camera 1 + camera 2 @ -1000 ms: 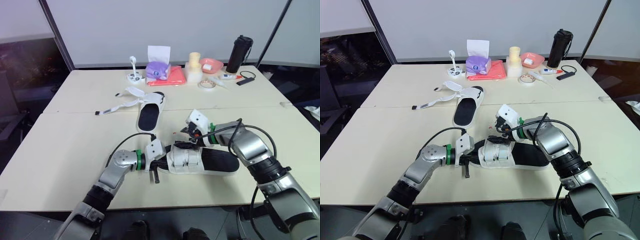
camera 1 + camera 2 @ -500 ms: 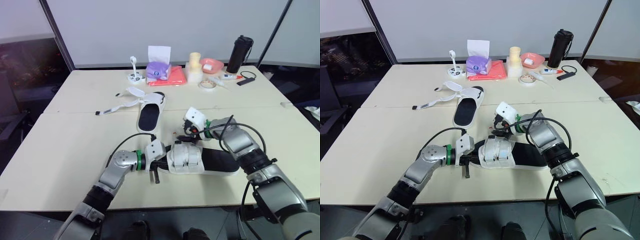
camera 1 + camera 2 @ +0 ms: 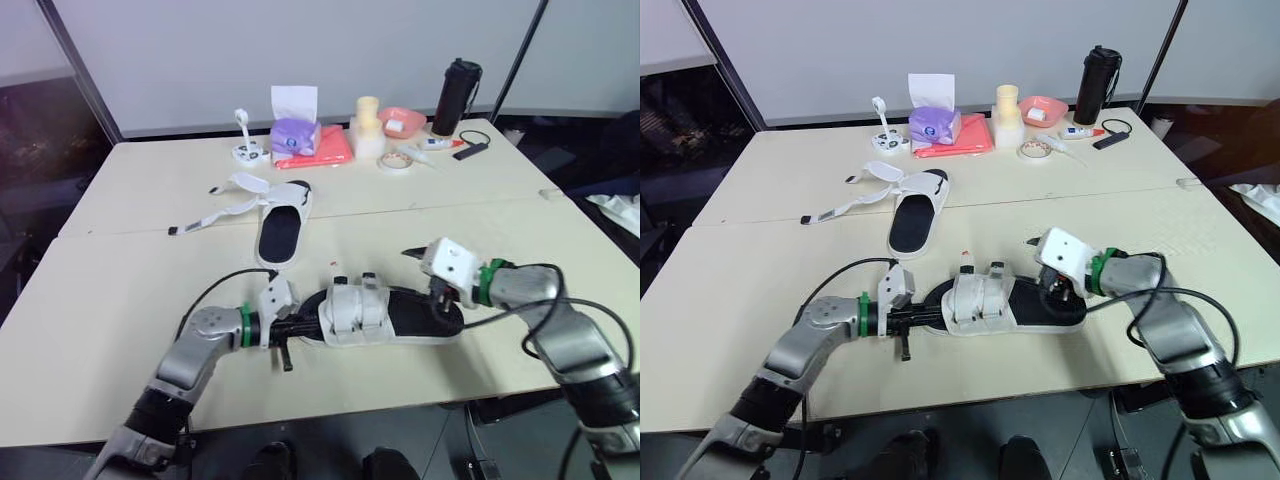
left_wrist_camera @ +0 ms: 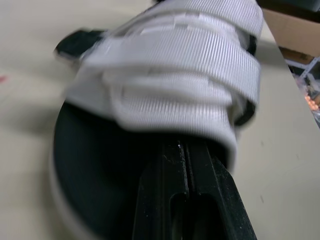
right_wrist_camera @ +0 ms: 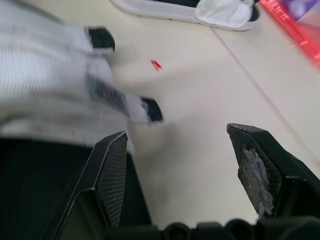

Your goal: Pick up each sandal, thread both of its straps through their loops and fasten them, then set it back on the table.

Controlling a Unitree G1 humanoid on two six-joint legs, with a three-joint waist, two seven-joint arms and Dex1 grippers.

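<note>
Near sandal lay flat on the front of the table, both white straps closed across its black footbed. Left gripper sat at the sandal's left end, fingers pressed together, tips on the footbed and reaching under the strap edge. Right gripper was at the opposite end, over the footbed, fingers spread wide with nothing between them. Second sandal lay farther back on the table, well apart, its straps undone and trailing to the left.
</note>
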